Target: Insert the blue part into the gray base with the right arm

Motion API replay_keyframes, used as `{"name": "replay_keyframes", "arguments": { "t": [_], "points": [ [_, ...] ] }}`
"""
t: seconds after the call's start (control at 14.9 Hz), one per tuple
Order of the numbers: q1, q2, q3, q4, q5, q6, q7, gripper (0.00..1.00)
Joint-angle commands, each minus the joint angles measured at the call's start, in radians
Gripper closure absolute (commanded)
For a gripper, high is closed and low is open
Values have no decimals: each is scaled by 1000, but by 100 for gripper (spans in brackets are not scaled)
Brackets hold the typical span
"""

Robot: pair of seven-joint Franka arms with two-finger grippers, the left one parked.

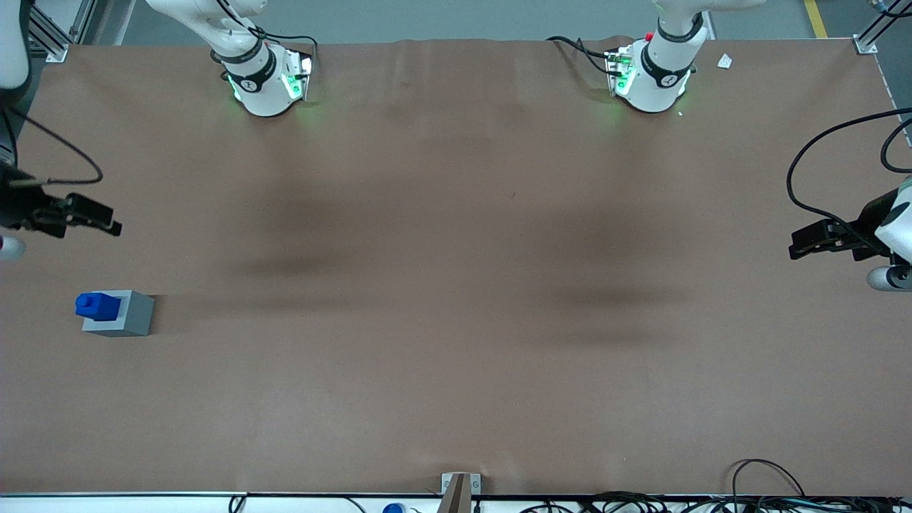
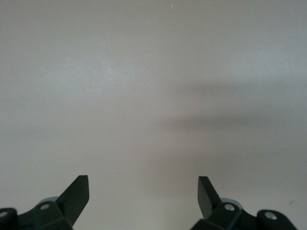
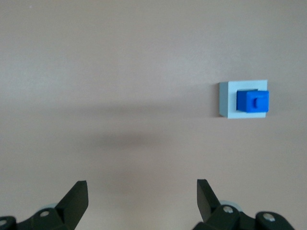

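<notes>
The blue part (image 1: 97,306) sits in the top of the gray base (image 1: 120,313), its upper portion standing proud, on the brown desk (image 1: 456,285) toward the working arm's end. The right arm's pincer (image 1: 96,217) hangs above the desk, apart from the base and farther from the front camera, its fingers (image 3: 76,199) spread wide and holding nothing. Bare desk lies between pincer and base. A small white scrap (image 1: 724,61) lies near the parked arm's base.
</notes>
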Motion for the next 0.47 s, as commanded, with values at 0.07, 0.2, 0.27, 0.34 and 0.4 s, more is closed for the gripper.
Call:
{"name": "replay_keyframes", "arguments": {
  "t": [0.07, 0.2, 0.27, 0.34, 0.4],
  "points": [
    [14, -172, -3, -165, 1, 37, 27, 0],
    [17, -192, 0, -164, 0, 26, 38, 0],
    [29, -204, 11, -164, -2, 25, 38, 0],
    [32, -205, 32, -161, -15, 23, 39, 0],
    [32, -202, 42, -147, -37, 19, 42, 0]
  ]
}}
